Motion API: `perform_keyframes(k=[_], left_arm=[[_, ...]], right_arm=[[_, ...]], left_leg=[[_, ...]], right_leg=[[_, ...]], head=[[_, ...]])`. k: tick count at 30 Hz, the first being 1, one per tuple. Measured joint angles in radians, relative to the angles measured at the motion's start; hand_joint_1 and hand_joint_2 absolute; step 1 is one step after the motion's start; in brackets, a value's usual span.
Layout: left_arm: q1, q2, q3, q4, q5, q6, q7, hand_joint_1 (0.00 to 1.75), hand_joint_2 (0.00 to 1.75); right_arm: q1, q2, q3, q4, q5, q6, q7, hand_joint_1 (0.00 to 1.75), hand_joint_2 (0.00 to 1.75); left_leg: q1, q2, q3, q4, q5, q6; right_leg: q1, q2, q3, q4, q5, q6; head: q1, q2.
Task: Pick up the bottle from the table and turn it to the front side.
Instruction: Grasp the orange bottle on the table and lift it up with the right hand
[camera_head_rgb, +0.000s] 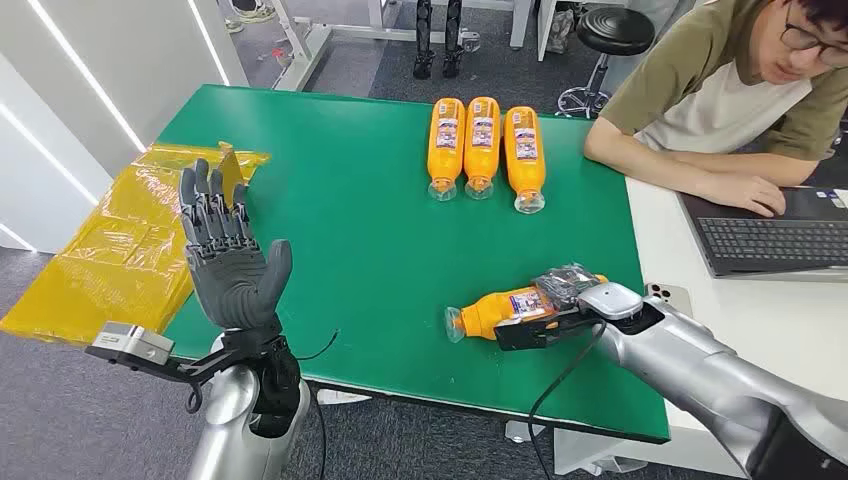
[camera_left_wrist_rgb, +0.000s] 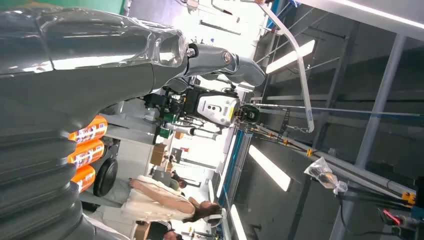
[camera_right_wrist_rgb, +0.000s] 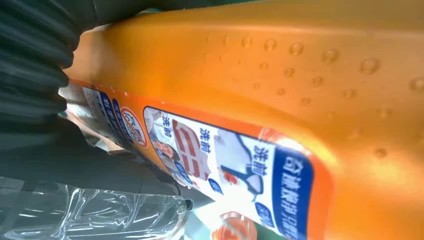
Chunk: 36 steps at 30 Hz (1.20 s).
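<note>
Right hand (camera_head_rgb: 563, 296) fingers wrapped over bottle (camera_head_rgb: 500, 312), hiding base end and part of label; contact with worktop (camera_head_rgb: 380, 250) under it not readable. Right wrist close-up: bottle (camera_right_wrist_rgb: 280, 100) cropped on all sides, small label print blurred. Left wrist: hand cover (camera_left_wrist_rgb: 55, 90) blocks most of three bottles (camera_left_wrist_rgb: 87, 150). Person (camera_head_rgb: 740, 90) cut off at frame top and right.

Orange bottle (camera_right_wrist_rgb: 300, 65) label carries blue and white Chinese print; "洗前" reads on it in the right wrist view. Labels on the three far bottles (camera_head_rgb: 482, 145) too small to read.
</note>
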Motion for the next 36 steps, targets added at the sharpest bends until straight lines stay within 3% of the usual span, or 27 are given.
perform_keyframes(k=[5,8,13,17,25,36], left_arm=[[0.017,0.001,0.000,-0.009,-0.006,0.001,0.000,0.00,1.75],[0.019,0.002,0.000,-0.016,-0.014,0.004,0.000,0.00,1.75],[0.023,0.002,0.000,-0.023,-0.029,0.019,0.000,0.00,1.75],[0.027,0.003,-0.004,-0.022,-0.035,0.027,0.000,0.00,1.75],[0.022,0.009,-0.064,0.050,-0.013,0.002,0.001,0.00,1.75],[-0.017,0.015,-0.199,0.215,-0.047,-0.190,0.090,0.00,1.75]], right_arm=[[0.035,0.009,-0.015,-0.002,0.012,-0.114,0.011,1.75,1.75],[0.087,0.027,-0.056,-0.010,0.020,-0.244,0.022,1.75,1.75],[0.233,0.103,-0.216,-0.052,-0.007,-0.537,0.016,1.75,1.75],[0.334,0.160,-0.372,-0.122,-0.058,-0.680,-0.053,1.75,1.75],[0.539,0.246,-0.635,-0.270,-0.146,-0.761,-0.210,1.75,1.75],[0.699,0.323,-0.728,-0.433,-0.090,-0.741,-0.222,1.75,1.75]], left_leg=[[0.000,0.004,0.007,0.000,-0.003,0.001],[0.001,0.005,0.008,-0.001,-0.003,0.001],[0.001,0.002,0.005,-0.001,-0.001,0.000],[0.001,-0.001,0.004,-0.001,0.000,-0.001],[0.000,-0.002,0.001,-0.002,-0.003,0.002],[0.000,-0.001,-0.001,-0.002,-0.004,0.002]], right_leg=[[0.001,0.004,0.005,0.000,-0.001,0.000],[0.001,0.005,0.006,0.000,-0.001,0.000],[0.001,0.003,0.004,0.000,0.000,-0.001],[0.001,-0.001,0.003,0.000,-0.002,-0.001],[0.001,-0.002,0.002,-0.002,-0.005,0.001],[0.001,-0.001,-0.001,-0.002,-0.005,0.001]], head=[[0.000,0.000],[0.000,0.000],[0.000,0.000],[0.000,0.000],[0.000,0.000],[0.000,0.000]])
